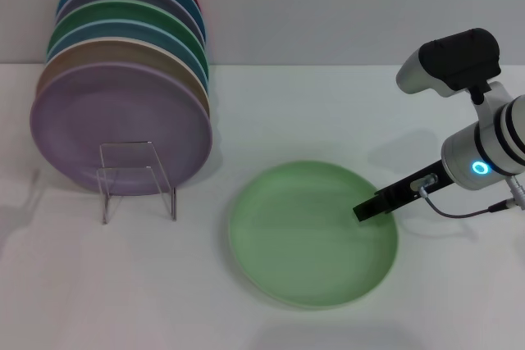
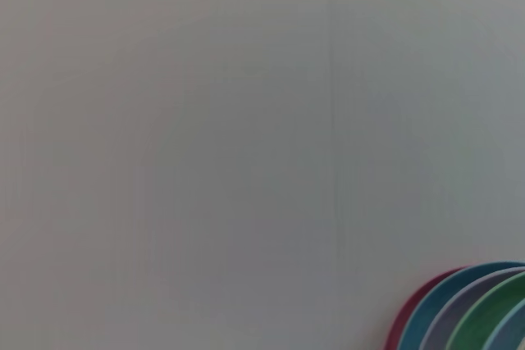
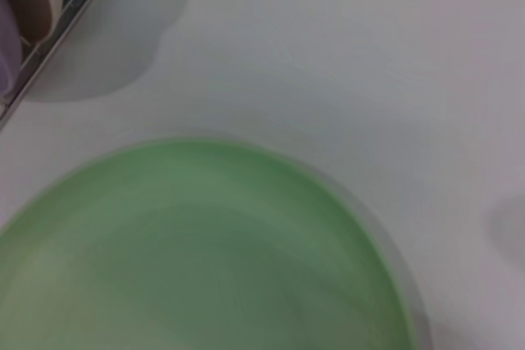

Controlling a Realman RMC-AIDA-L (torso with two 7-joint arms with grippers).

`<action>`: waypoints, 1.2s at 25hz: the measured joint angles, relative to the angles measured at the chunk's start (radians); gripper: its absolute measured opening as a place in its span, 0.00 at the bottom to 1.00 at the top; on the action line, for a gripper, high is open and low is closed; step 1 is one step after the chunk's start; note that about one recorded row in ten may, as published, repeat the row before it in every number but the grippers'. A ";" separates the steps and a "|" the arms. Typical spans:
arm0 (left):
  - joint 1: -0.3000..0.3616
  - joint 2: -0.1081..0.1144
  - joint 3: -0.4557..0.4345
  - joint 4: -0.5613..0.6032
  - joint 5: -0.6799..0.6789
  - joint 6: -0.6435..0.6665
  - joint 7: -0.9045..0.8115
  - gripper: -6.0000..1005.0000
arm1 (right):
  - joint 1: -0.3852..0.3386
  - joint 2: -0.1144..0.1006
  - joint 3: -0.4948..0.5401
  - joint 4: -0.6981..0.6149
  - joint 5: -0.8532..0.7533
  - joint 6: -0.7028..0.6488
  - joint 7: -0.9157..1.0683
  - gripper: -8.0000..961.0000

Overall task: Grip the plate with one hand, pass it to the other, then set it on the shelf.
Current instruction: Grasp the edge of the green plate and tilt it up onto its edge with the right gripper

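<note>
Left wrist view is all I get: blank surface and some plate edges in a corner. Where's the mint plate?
Observer: The plate lies flat on the table, to the right of the clear shelf.
Operator: Any claw near it?
Observer: The right claw reaches over the plate's right rim.
Operator: Shelf free?
Observer: A lilac plate fronts a row of plates standing upright there.
Operator: Left claw?
Observer: In no view.
</note>
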 joint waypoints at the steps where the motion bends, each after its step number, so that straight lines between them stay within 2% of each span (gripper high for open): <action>1: 0.000 0.000 0.000 0.000 0.000 0.000 0.000 0.82 | 0.000 0.000 0.000 0.001 0.000 0.001 -0.003 0.77; 12: -0.002 0.000 0.000 -0.002 0.000 0.000 0.000 0.82 | 0.008 0.000 -0.013 -0.016 -0.001 -0.006 -0.007 0.54; 15: -0.003 0.000 0.000 -0.003 0.000 0.000 0.000 0.82 | 0.011 0.000 -0.013 -0.019 0.000 -0.006 -0.007 0.29; 20: -0.004 0.002 0.000 -0.006 0.000 0.000 0.000 0.82 | 0.011 0.000 -0.014 -0.007 0.002 0.002 -0.007 0.10; 26: -0.004 0.002 0.000 -0.008 0.000 0.000 0.000 0.82 | -0.001 0.000 -0.013 0.019 0.005 -0.006 -0.011 0.04; 30: -0.004 0.002 0.000 -0.008 0.000 0.002 0.000 0.82 | -0.021 0.003 -0.007 0.058 0.013 -0.007 -0.023 0.04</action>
